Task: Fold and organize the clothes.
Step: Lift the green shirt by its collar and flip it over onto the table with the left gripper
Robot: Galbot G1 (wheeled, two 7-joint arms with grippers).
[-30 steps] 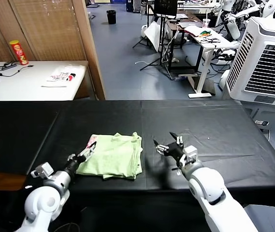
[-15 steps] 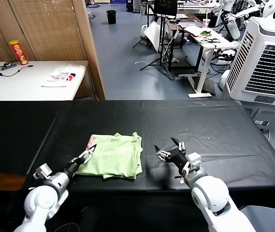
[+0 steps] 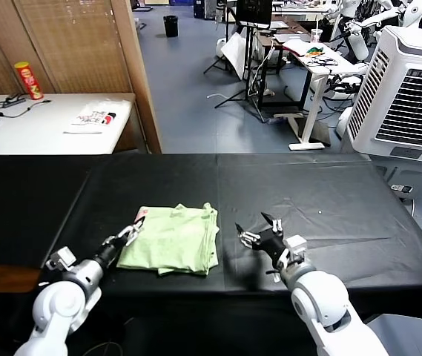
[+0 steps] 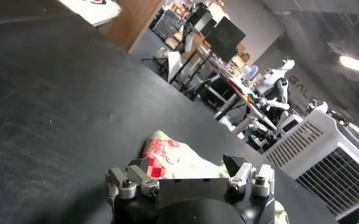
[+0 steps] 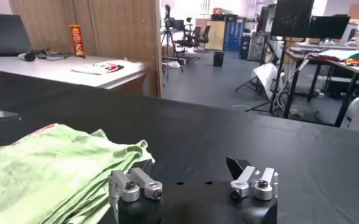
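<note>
- The shirt point(image 3: 173, 239) lies folded into a compact pale-green bundle near the front edge of the table point(image 3: 344, 196), left of its middle; layered edges and a patch of red-pink print show at its far left corner.
- Its stacked, roughly squared shape suggests the folding is largely done, with only tidying or placing left.
- The left gripper point(image 3: 126, 235) sits low at the shirt's left edge, fingers apart and holding nothing, touching or just short of the cloth; it looks placed to catch or straighten that edge.
- The right gripper point(image 3: 261, 234) hovers just above the table to the shirt's right, clear of the cloth, fingers spread and empty, seemingly waiting.
- The table is covered in black cloth with slight creases.
- Behind its left end stands a white side table point(image 3: 40, 126) carrying a red can point(image 3: 27, 80) and a white packet point(image 3: 98, 116).
- Beyond is an open workshop with a blue-grey floor, desks, stands, and a large white cooler point(image 3: 411, 96) off the table's far right corner.
</note>
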